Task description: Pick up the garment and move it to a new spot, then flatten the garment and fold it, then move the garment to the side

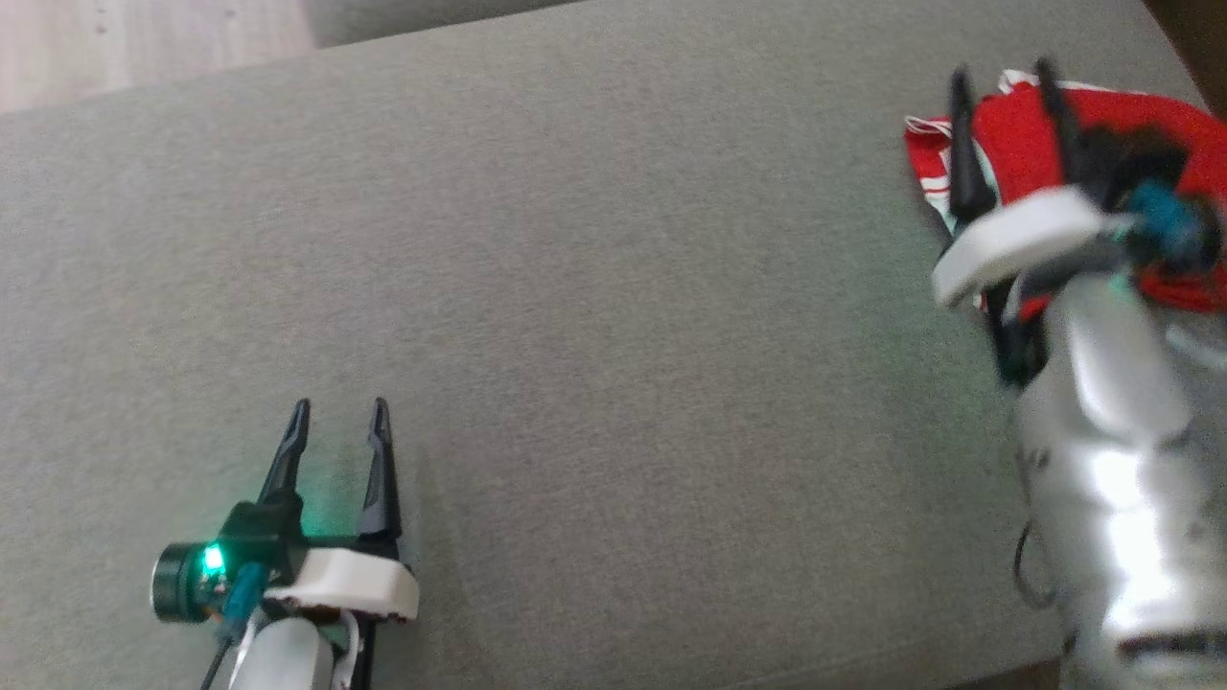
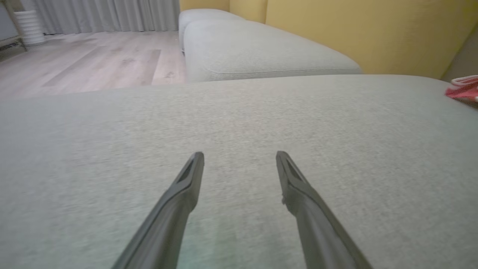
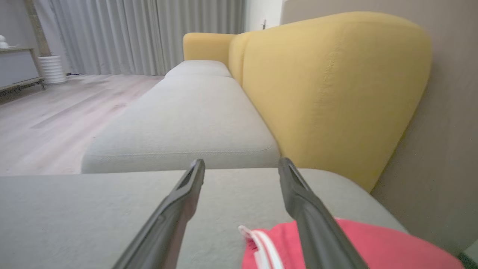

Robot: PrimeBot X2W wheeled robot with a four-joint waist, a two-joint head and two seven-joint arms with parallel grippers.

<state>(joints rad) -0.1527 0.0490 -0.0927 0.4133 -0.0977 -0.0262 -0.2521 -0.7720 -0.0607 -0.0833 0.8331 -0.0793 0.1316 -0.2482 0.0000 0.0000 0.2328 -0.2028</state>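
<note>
- Since the right gripper [image 1: 1002,75] hangs with its fingers apart and nothing between them, right over the garment [image 1: 1016,144], I judge the step in hand to be the letting-go at the side.
- To do it well, just draw that gripper back, as both fingertips are already clear of the cloth. Dipping down again could catch a layer and drag the fold open.
- Hold the fingers spread while drawing back, so that no hem gets pinched.
- Left gripper [image 1: 341,407], also spread and empty, hovers low over the bare cushion [image 1: 613,335]. The garment is well off to its right, so it need not move.
- Garment: red cloth with a white, red-striped band along one edge. It lies as a compact bundle below and just ahead of the right gripper's fingers, banded edge toward the left finger's side.
- It sits at the cushion's end, near the wall [image 3: 448,112] on that gripper's right.
- Blur and the arm hide much of it, so I cannot tell how neat the fold is.
</note>
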